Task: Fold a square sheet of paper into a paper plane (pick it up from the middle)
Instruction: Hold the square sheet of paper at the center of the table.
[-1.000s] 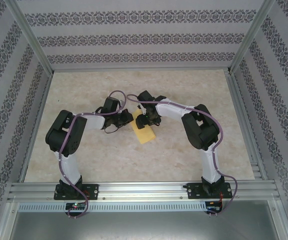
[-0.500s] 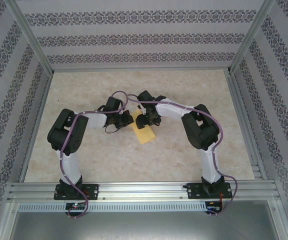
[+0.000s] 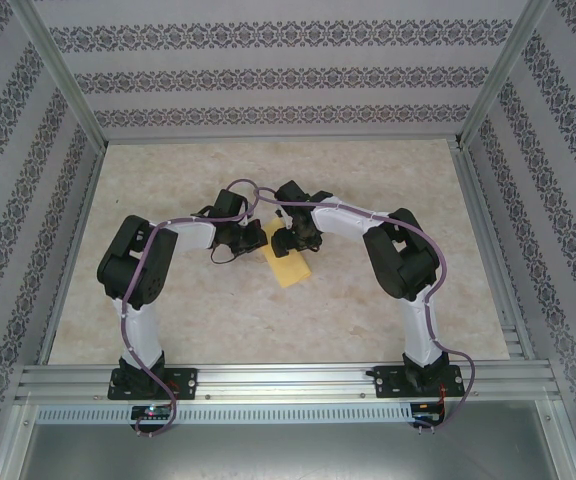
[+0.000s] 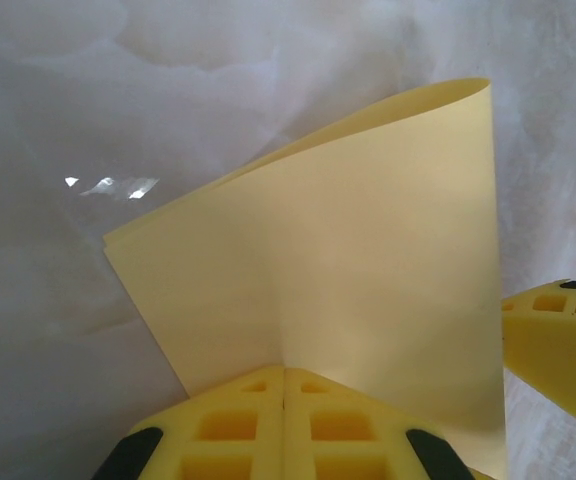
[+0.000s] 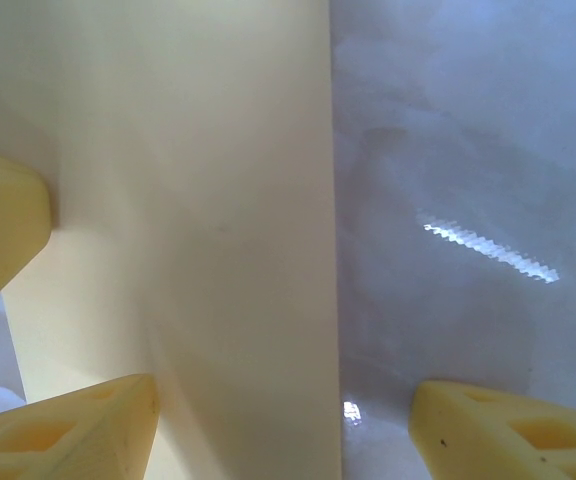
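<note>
we are looking at an early stage: the square sheet of paper (image 3: 290, 266) is lying doubled over near the middle of the surface (image 3: 388, 320), between the two arms, its halves bowing apart rather than pressed flat. the left hand (image 4: 284, 425) is pinching it, fingers together on the sheet away from the fold line. the right hand (image 5: 283, 425) is holding its fingers apart, straddling one straight edge of the sheet. we are judging that one rough fold is made; the nose corners, wing folds and firm creasing are all waiting. we are finding no brand, label or writing anywhere.
</note>
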